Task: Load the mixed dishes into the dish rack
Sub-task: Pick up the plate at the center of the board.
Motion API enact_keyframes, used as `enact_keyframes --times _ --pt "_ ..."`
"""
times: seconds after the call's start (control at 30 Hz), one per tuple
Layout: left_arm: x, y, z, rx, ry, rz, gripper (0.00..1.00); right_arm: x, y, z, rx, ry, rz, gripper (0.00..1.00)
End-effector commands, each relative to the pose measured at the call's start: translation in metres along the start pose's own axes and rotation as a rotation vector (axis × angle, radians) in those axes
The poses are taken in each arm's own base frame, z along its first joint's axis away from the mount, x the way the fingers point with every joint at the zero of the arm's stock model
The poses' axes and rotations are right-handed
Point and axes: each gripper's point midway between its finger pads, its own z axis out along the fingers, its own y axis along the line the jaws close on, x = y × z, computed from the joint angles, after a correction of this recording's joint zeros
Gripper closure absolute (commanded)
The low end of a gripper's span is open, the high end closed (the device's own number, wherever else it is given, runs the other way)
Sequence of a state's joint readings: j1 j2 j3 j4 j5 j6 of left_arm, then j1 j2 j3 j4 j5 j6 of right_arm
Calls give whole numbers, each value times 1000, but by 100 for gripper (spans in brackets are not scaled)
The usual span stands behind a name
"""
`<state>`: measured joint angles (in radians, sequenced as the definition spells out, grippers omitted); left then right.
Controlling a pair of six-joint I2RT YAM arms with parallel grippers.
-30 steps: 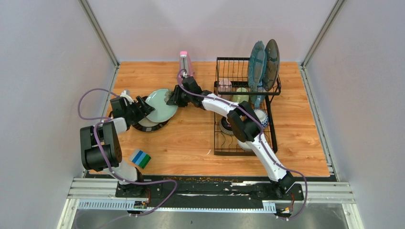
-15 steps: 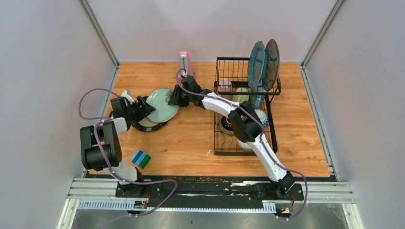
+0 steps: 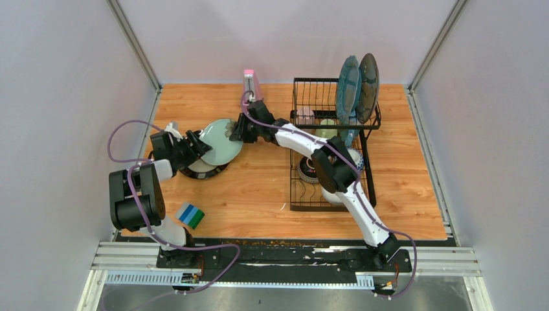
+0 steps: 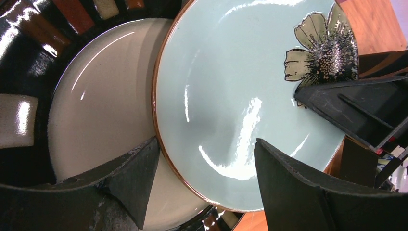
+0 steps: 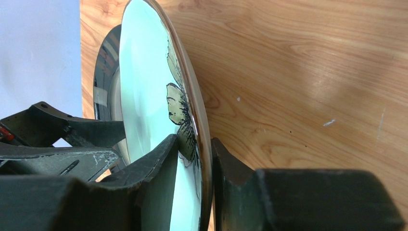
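The pale-green glazed ceramic plate [image 3: 220, 146] overlaps a stack of plates [image 3: 201, 170] near the wooden table's [image 3: 259, 194] left edge. Likely rigid, slippery, breakable. The right gripper [image 5: 195, 144] pinches its flowered rim, the best hold; the left gripper [image 4: 202, 159] stands wide.

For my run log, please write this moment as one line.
right hand: shut on pale green plate rim | left hand: open at plate's opposite edge | plate: atop cream plate

Lighting bright and even, from overhead. Faint soft shadows on the table [image 3: 259, 194]. White glare streaks on the pale green plate [image 4: 240, 125]. All views sharp.
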<state>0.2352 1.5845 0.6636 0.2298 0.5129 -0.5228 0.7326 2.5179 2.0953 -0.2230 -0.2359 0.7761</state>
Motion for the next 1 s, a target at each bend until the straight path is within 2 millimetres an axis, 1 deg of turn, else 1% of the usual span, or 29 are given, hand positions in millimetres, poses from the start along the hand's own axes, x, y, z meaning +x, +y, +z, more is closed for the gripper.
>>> enact_keyframes --times 0.0,0.07,0.17,0.27,0.4,0.5,0.57,0.63,0.77,0.9,0.97 --pt "30 11 2 -45 97 -63 19 -34 28 -28 -3 -96 -64 77" --pt "29 12 2 -51 96 -62 19 -32 29 -30 -6 -89 -55 80" --pt "30 14 2 -60 97 -61 19 -28 36 -33 -33 -68 -45 93" --pt "32 16 2 -63 100 -62 19 -28 42 -36 -61 -63 -45 100" --pt "33 16 2 -65 101 -62 18 -33 45 -44 -48 -89 -51 100" --pt "30 13 2 -55 98 -63 16 -38 45 -50 -9 -136 -91 100" --pt "27 11 2 -51 92 -61 15 -37 46 -53 -8 -137 -106 100" --pt "24 9 1 -47 87 -59 15 -34 51 -54 -33 -118 -119 100" --pt "23 8 -1 -50 83 -53 15 -31 58 -57 -64 -95 -120 100" --pt "22 6 -5 -47 89 -38 14 -38 57 -62 -43 -128 -141 100" --pt "16 0 -9 -39 87 -22 14 -39 55 -63 -28 -138 -146 100"
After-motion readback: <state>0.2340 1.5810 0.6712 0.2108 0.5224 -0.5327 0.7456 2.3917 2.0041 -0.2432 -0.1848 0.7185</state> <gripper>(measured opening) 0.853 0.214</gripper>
